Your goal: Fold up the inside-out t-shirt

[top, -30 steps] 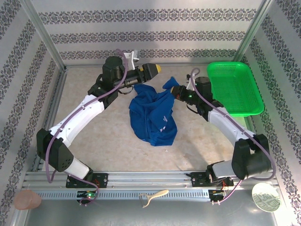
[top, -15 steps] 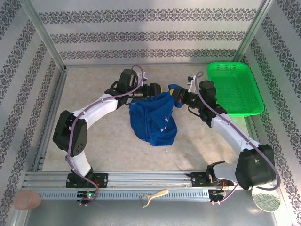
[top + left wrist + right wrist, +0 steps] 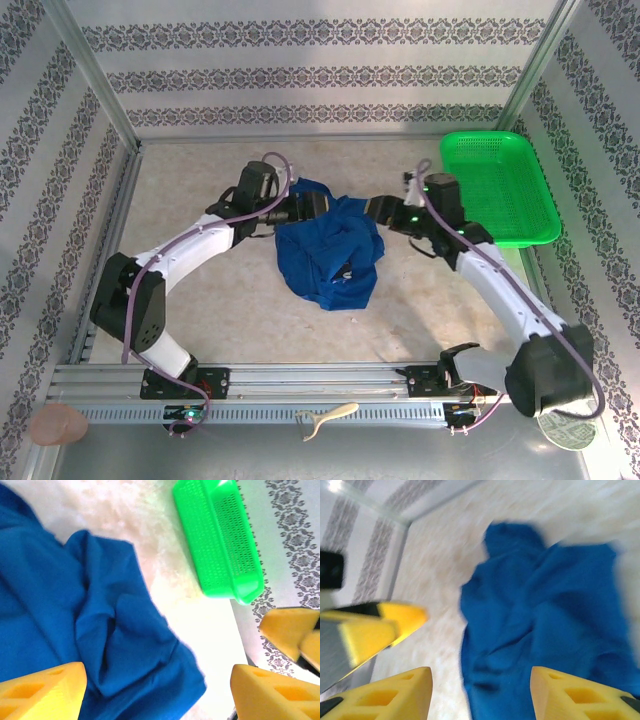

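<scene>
Beige surface [image 3: 190, 170] carries the crumpled inside-out t-shirt [image 3: 325, 255], long axis running down-frame. The left gripper [image 3: 320, 205] and right gripper [image 3: 370, 212] flank its upper edge, the 2 sets of jaws open and empty.

Green mesh basket [image 3: 497, 186] sitting on the far right part of the beige worktop [image 3: 200, 300], close against the right-hand wall. It is also showing in the left wrist view [image 3: 225, 540], open side up. Patterned wall panels [image 3: 320, 60] enclosing the back and both sides. Aluminium rail [image 3: 320, 383] running along the near edge. In front of it, a pink rounded object [image 3: 57, 425] lying at left, a cream hooked utensil [image 3: 328, 415] lying mid, and a pale round disc [image 3: 565, 422] lying at right, partly hidden.
</scene>
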